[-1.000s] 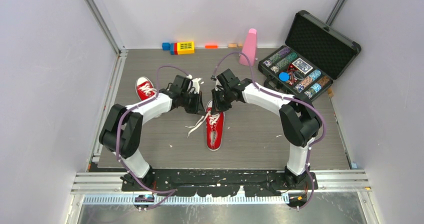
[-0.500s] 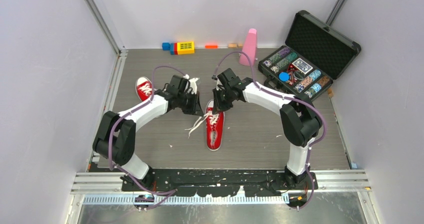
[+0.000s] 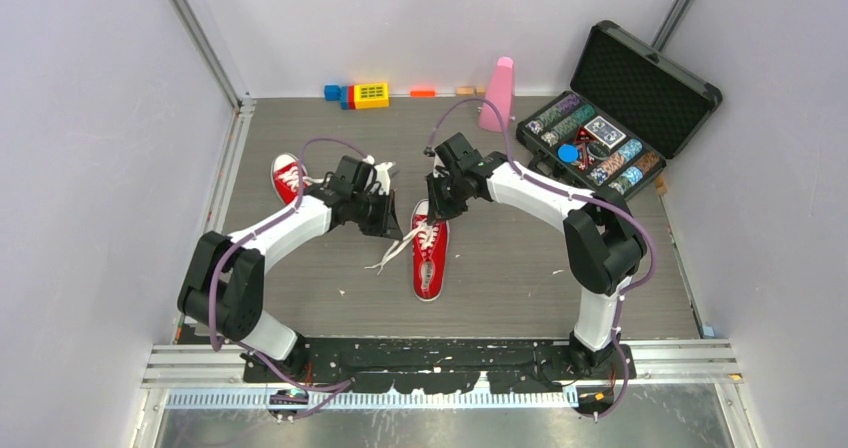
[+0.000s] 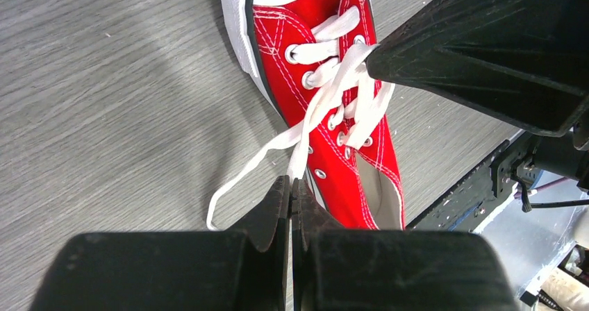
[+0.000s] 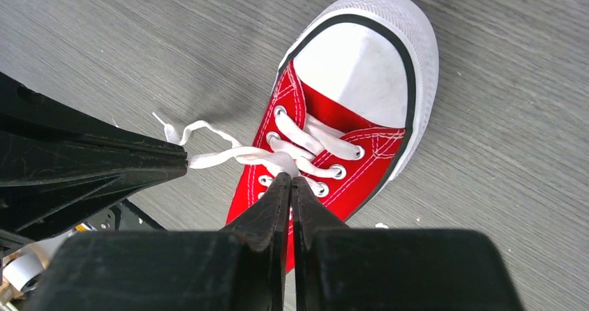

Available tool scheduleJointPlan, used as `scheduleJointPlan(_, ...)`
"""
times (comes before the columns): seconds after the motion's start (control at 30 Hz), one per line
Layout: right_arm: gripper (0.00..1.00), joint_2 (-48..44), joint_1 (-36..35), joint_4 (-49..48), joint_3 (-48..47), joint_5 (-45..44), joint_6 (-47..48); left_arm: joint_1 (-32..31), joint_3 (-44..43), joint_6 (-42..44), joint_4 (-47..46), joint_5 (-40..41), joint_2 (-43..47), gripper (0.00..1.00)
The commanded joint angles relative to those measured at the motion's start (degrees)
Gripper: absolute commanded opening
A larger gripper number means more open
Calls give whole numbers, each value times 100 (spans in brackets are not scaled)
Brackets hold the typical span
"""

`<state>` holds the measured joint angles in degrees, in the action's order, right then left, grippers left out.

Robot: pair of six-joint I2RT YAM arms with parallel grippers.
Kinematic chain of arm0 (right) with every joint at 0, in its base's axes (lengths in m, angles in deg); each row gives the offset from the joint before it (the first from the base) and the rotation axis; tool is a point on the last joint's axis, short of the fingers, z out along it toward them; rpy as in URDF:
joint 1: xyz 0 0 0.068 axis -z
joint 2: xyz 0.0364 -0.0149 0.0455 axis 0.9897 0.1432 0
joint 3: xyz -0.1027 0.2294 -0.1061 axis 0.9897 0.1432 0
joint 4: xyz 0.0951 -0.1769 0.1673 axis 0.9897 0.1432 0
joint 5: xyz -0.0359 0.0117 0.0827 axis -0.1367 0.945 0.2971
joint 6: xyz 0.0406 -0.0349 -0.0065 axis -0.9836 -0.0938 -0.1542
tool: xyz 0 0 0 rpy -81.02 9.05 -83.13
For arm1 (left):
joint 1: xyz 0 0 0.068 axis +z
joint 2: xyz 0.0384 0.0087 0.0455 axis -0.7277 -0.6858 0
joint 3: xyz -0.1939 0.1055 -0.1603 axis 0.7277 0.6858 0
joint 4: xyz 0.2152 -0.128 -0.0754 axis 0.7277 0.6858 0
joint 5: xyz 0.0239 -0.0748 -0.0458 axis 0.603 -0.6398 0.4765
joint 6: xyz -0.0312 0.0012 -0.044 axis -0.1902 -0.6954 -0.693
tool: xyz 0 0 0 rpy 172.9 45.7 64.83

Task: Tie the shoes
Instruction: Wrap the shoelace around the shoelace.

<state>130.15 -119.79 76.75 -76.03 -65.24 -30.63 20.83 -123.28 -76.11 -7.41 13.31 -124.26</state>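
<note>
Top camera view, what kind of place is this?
Probably a robotics lab test cell: two arms bolted at a walled-in table, with practice props such as a poker chip case, toy blocks and red sneakers.

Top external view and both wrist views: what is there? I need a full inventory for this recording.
shoes: two, red with white toe caps; one mid-table, the other far left, beside the left arm.
laces: white, untied, on the mid-table shoe, drawn out to both grippers.
toy blocks: several; blue, red, yellow, orange; along the back wall.
pink cone-like piece: one, at the back, next to the case.
case: one, black, lid open, far right.
poker chips: many, mixed colours, in the case.
table: one, grey wood grain.
left gripper: black, shut on the laces.
right gripper: black, shut on the laces.
</note>
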Motion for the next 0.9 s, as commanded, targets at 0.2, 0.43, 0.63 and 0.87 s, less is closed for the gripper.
scheduleJointPlan(0.2, 30, -99, 5, -64, -142, -63, 154, -10, -239, 3, -41, -33, -37, 0)
scheduleJointPlan(0.43, 44, -290, 174, -579, 303, 534, -6, -15, -386, -5, -66, -32, -199, 0)
scheduleJointPlan(0.63, 44, -294, 425, -948, 563, 1003, -218, -6, -442, 12, -44, -25, -224, 0)
scheduleJointPlan(0.87, 41, -183, 629, -1474, 845, 1577, -425, -6, -462, 46, 4, -38, -232, 0)
